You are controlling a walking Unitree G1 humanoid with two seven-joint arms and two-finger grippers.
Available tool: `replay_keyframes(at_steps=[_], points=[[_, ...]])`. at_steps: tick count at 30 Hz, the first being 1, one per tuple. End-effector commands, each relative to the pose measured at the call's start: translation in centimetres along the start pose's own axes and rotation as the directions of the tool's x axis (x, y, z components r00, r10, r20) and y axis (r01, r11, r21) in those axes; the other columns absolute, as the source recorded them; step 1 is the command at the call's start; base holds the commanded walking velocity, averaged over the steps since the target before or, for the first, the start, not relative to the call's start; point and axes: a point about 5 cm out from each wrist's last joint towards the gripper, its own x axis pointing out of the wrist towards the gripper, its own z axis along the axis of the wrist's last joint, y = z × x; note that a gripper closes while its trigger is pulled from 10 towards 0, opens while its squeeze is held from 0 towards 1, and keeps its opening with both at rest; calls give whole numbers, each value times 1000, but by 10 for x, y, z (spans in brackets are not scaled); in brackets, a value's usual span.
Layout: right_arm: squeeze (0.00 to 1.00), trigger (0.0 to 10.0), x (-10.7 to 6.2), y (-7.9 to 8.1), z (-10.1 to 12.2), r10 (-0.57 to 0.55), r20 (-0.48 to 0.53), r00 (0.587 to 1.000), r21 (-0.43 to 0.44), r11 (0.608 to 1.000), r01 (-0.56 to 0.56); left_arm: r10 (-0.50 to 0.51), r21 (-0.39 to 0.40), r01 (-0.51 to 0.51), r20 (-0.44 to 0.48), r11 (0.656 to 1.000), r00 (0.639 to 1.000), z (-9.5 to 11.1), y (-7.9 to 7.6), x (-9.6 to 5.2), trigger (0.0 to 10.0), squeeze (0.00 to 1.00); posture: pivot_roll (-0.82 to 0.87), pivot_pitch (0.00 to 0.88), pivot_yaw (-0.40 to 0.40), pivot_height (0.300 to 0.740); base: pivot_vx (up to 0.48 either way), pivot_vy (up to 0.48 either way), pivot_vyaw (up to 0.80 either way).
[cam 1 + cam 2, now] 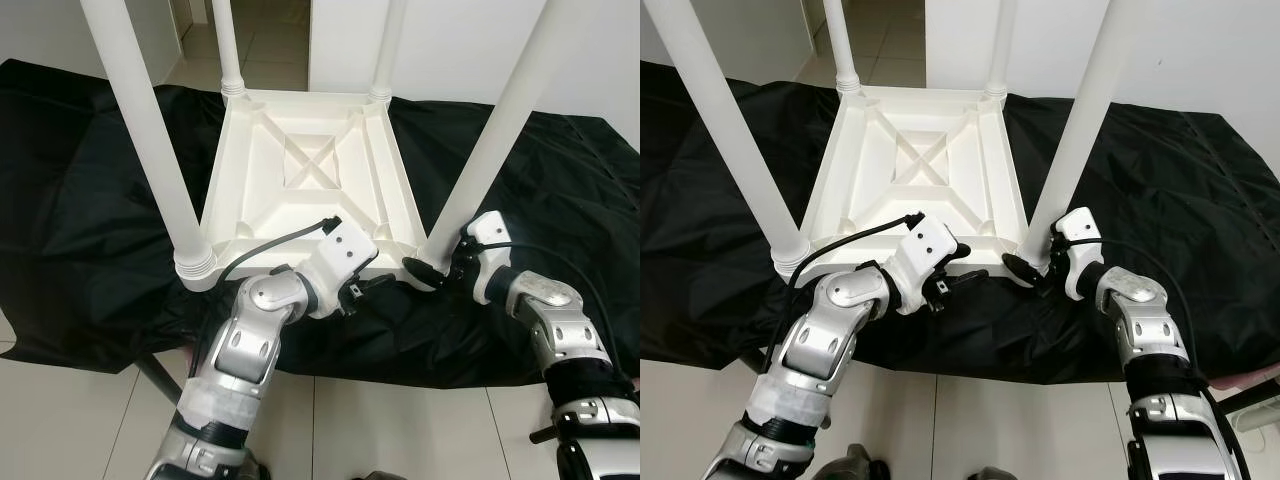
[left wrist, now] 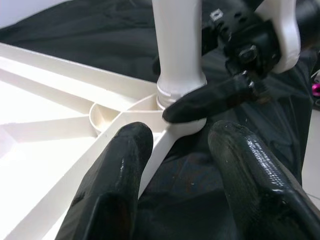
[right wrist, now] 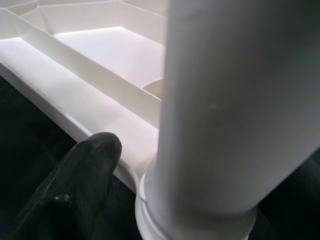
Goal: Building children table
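Observation:
A white plastic children's table [image 1: 310, 160] lies upside down on a black cloth [image 1: 80, 200], its legs pointing up. My right gripper [image 1: 432, 268] is open around the base of the front right leg [image 1: 490, 140]. One of its fingers [image 2: 210, 100] stands clear of the leg's collar, while the other is hidden behind the leg [image 3: 230, 110]. My left gripper [image 1: 375, 285] is open at the table's front rim, just left of that corner. Its fingers [image 2: 115, 180] are spread on either side of the rim edge.
The front left leg [image 1: 150, 130] and the two back legs [image 1: 227, 45] [image 1: 392, 45] stand upright. The black cloth covers a low surface that ends just before my body, with light tile floor [image 1: 400, 430] below. White walls stand behind.

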Motion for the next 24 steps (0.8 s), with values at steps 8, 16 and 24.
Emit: replay_keyframes(at_steps=[8, 16, 24], points=[[0, 6706, 11, 3, -3, 39, 9, 999, -9, 999, -39, -3, -79, 3, 7, 997, 1000, -5, -8, 5, 10000, 0, 3, 0, -36, 740, 0, 0, 0], [0, 10000, 19, 5, -2, 35, 95, 995, 9, 999, -36, -96, -115, 94, -8, 989, 995, -10, -23, 8, 10000, 0, 4, 0, 0, 740, 0, 0, 0], [0, 8667, 22, 2, 2, 19, 154, 988, 43, 999, -26, -110, -118, 107, -19, 987, 994, -11, -26, 7, 10000, 0, 11, 0, 10, 740, 0, 0, 0]])
